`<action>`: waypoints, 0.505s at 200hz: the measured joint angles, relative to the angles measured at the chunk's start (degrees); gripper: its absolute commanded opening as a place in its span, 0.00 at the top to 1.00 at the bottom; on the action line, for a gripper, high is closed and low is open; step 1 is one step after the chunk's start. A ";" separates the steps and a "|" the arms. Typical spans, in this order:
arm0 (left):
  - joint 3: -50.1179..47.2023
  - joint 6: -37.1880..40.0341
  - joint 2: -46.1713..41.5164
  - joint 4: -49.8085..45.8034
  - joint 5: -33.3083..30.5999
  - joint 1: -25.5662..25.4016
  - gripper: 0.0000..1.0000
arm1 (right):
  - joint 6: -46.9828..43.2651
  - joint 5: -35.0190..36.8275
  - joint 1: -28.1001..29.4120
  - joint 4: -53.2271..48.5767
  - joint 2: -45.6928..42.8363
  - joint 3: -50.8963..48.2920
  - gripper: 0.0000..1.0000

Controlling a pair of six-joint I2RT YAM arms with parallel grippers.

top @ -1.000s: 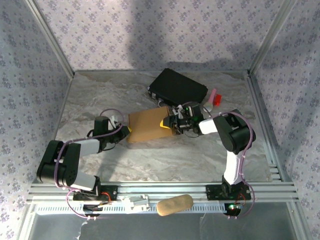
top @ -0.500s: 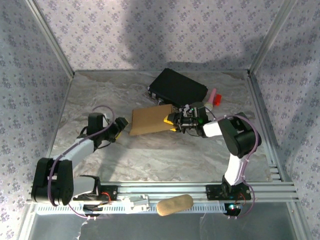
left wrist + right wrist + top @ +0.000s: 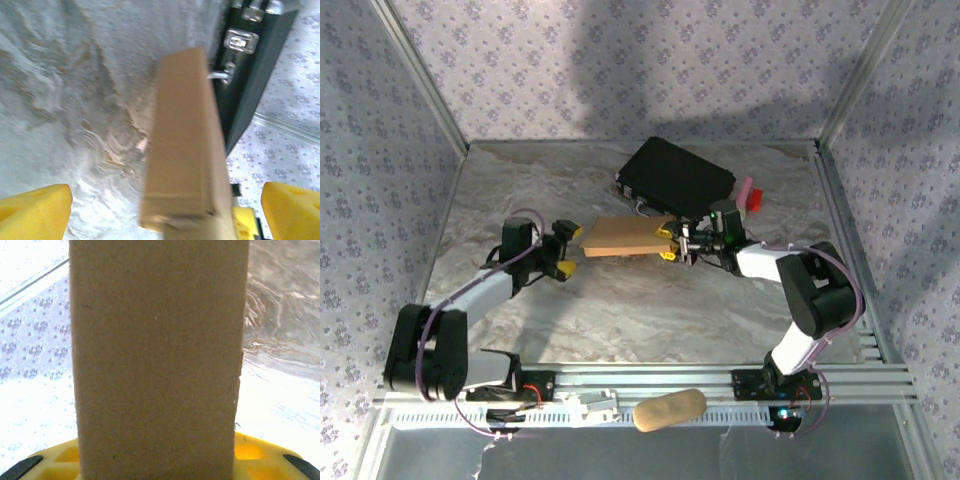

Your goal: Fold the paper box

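Clamping the near end of the paper box [image 3: 625, 238] in partly closed jaws, the right tool [image 3: 667, 244] holds it above the desk [image 3: 620, 320], the left tool [image 3: 567, 250] gaping empty just beyond its far end; the box looks formed, any remaining flaps hidden

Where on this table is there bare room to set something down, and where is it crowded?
Free: the rear-left corner of the table, between the left wall and the black case; also the near strip between the paper box and the front rail. Crowded: centre-right, where the right gripper holds the box near the case, the open left gripper close by.
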 measured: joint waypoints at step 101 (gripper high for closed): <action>20.65 63.65 -14.08 -32.04 -24.65 -28.59 0.16 | 5.88 3.54 1.29 -8.07 -7.93 -2.56 0.62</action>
